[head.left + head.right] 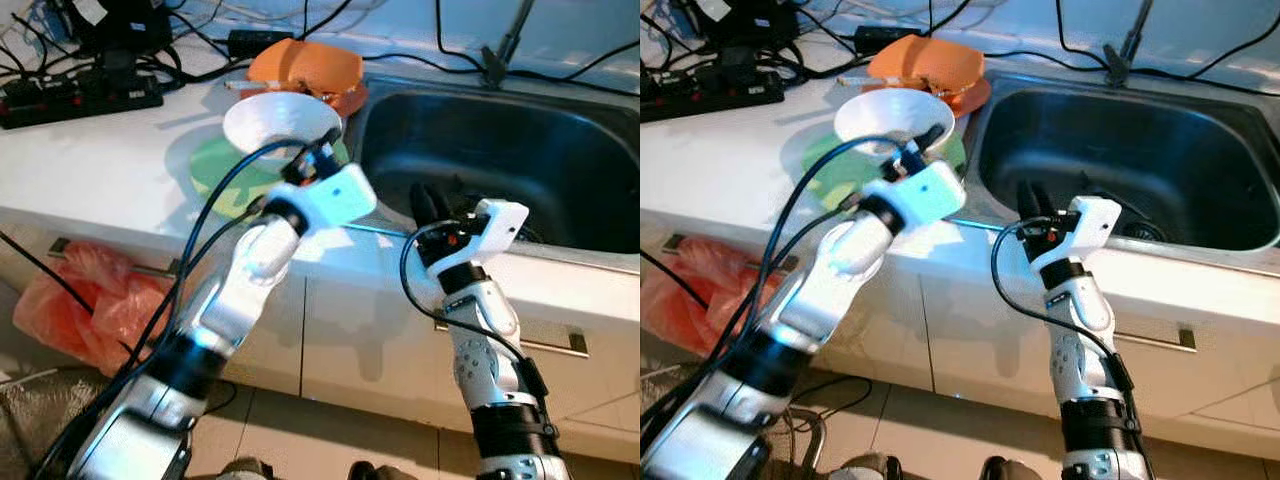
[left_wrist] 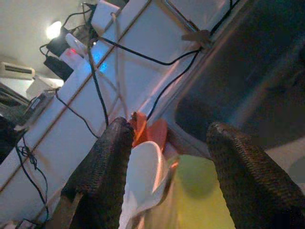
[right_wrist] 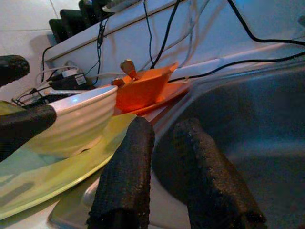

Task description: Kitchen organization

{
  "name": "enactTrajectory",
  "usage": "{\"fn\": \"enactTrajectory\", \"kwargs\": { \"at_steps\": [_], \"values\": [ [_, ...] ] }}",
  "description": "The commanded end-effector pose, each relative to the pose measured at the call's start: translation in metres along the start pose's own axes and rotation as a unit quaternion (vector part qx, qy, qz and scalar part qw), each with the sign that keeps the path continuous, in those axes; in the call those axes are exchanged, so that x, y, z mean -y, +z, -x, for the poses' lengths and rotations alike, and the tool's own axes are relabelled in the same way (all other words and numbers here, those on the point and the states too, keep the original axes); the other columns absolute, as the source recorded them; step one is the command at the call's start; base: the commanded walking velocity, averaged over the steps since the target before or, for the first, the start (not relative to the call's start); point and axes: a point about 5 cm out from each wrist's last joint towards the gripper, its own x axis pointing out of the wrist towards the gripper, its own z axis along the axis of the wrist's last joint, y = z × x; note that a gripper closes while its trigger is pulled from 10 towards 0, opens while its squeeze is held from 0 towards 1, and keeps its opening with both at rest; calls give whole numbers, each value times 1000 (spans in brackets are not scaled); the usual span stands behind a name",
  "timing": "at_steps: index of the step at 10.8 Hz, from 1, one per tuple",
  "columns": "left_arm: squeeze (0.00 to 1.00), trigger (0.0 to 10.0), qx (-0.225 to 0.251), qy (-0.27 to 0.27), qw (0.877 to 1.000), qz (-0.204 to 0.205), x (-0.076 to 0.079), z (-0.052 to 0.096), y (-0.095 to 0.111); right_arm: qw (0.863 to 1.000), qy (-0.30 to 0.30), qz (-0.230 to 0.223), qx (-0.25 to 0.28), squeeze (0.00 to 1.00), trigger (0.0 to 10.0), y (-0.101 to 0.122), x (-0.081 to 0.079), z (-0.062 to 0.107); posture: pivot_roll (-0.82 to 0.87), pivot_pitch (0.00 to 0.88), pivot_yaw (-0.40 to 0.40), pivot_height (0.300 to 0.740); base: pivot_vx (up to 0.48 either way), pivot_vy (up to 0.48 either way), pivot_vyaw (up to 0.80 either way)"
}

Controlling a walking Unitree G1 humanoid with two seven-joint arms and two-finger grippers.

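A white ribbed bowl [image 1: 281, 120] rests over a green plate [image 1: 215, 172] on the white counter, just left of the sink [image 1: 500, 150]. Behind them an orange bowl on an orange plate [image 1: 305, 65] holds a brown utensil. My left gripper [image 1: 312, 158] is open at the bowl's near rim; one finger [image 3: 24, 125] lies against the bowl's outer wall and the other is above the rim. My right gripper [image 1: 432, 200] is partly open with nothing in it, and hovers at the sink's front left edge, pointing along the basin.
A black power strip with several cables [image 1: 80, 95] runs along the back left of the counter. The faucet base [image 1: 495, 65] stands behind the sink. An orange plastic bag [image 1: 90, 300] hangs on the cabinet front at the lower left.
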Motion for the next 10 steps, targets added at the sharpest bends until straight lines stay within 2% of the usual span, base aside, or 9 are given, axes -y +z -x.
{"fn": "enactTrajectory", "kwargs": {
  "at_steps": [1,4,5,6,10],
  "values": [
    [0,10000,6,0,1000,-7,1,-4,3,1000,1,-4,1,0,10000,0,1,-1,169,105,-34,740,0,0,0],
    [0,10000,-19,-1,999,-30,2,-10,-4,1000,-2,-6,3,0,10000,0,1,-1,169,108,-33,740,0,0,0],
    [0,6157,-22,3,999,-31,1,-11,-7,1000,-2,-7,2,0,10000,0,0,-1,172,110,-32,740,0,0,0],
    [0,0,-24,6,999,-31,1,-11,-8,1000,-2,-9,1,0,10000,-1,0,-1,175,112,-32,740,0,0,0],
    [0,0,-17,5,999,-31,5,-13,-6,1000,-3,-11,0,0,10000,-2,0,0,171,114,-33,740,0,0,0]
  ]
}}
